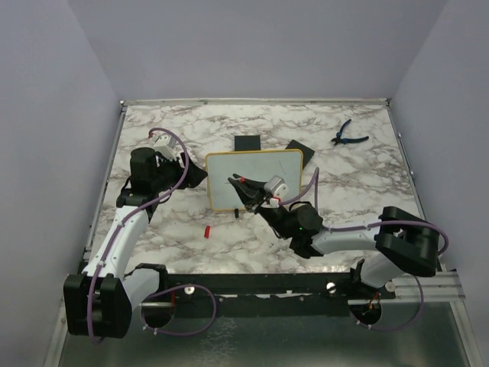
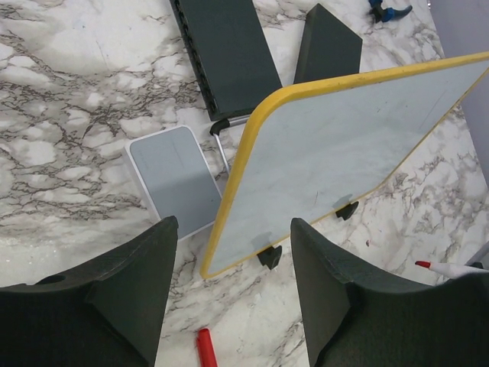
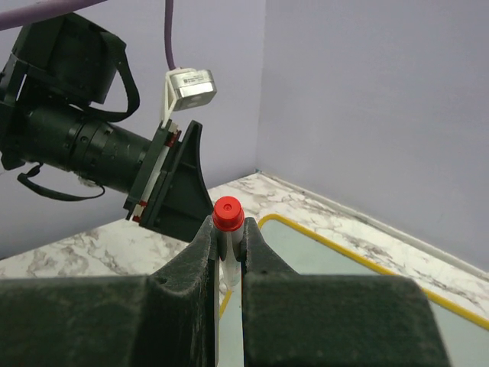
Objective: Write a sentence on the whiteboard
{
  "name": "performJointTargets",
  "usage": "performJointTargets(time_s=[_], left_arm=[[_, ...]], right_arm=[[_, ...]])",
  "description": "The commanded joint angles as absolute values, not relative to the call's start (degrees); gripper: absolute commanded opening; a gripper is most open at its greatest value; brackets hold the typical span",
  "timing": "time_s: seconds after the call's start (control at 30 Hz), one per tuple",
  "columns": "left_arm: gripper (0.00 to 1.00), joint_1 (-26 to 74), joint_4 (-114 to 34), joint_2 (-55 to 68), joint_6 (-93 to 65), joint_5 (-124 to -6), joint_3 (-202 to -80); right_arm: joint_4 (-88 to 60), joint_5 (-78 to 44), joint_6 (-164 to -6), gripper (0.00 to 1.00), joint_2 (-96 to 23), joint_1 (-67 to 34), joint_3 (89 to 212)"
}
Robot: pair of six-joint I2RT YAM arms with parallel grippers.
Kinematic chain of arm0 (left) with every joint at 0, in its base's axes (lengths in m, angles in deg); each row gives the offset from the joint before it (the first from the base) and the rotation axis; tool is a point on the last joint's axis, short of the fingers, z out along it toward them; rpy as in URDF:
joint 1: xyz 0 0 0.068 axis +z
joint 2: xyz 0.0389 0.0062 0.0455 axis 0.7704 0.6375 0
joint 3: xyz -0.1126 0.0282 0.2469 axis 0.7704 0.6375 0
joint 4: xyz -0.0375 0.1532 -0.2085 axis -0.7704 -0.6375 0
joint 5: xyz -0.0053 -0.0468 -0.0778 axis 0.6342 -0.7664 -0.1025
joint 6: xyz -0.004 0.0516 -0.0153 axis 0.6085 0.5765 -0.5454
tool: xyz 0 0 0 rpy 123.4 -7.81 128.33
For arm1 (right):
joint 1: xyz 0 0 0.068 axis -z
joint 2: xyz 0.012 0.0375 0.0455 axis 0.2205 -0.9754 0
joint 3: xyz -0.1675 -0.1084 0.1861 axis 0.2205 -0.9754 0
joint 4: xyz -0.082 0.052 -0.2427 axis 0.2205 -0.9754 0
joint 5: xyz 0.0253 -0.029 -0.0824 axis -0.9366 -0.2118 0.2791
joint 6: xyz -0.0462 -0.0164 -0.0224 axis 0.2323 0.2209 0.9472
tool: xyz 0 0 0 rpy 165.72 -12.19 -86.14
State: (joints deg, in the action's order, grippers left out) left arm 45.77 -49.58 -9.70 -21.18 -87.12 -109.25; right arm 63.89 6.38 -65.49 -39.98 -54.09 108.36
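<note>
Whiteboard point(image 1: 254, 180): yellow-framed, set mid-table point(image 1: 359, 191), propped at a slight tilt on two small black feet point(image 2: 269, 256). No sentence can be made out on its white surface in any view; faint streaks only.

Left gripper point(image 2: 234, 225): brought to the board's near left corner. Jaws are seen standing apart, one to each side of the yellow frame, with clear gaps on both sides. Nothing is held and no contact is visible.

Right gripper point(image 3: 227, 241): jaws are pressed together on a white marker point(image 3: 228, 210) with a red end showing at the fingertips. From above, it is seen poised over the middle of the board. In the left wrist view the marker's red tip sits well clear of the board's lower edge, with a wide gap of marble between them.

A red cap point(image 1: 207, 230), judged to be the marker's, lies on the marble near the board's lower left corner.

Step judged in hand: bracing the board before writing, with no stroke yet laid down.

Next move, as judged: the frame has to be pinched firmly at the corner, without tipping the board off its feet. The tip can then be lowered to light contact and drawn across in one line.
</note>
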Motion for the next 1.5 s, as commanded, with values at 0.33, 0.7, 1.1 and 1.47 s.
performJointTargets(time_s=[0.33,0.7,1.1,1.47], left_arm=[[0.55,45.64,-50.24,-9.66,-21.71,-85.15,-109.54],[0.54,45.59,-50.30,-9.66,-22.17,-84.71,-109.45],[0.52,45.61,-50.27,-9.81,-22.26,-85.00,-109.41],[0.51,45.62,-50.29,-9.76,-22.26,-85.32,-109.36]], right_arm=[[75.55,8.82,-50.69,0.01,-53.09,-54.94,117.19],[76.46,8.27,-47.36,0.01,-60.65,-54.94,122.83],[78.28,9.11,-43.62,0.01,-65.53,-54.94,126.48],[79.51,10.09,-41.68,0.01,-67.58,-54.24,128.23]])
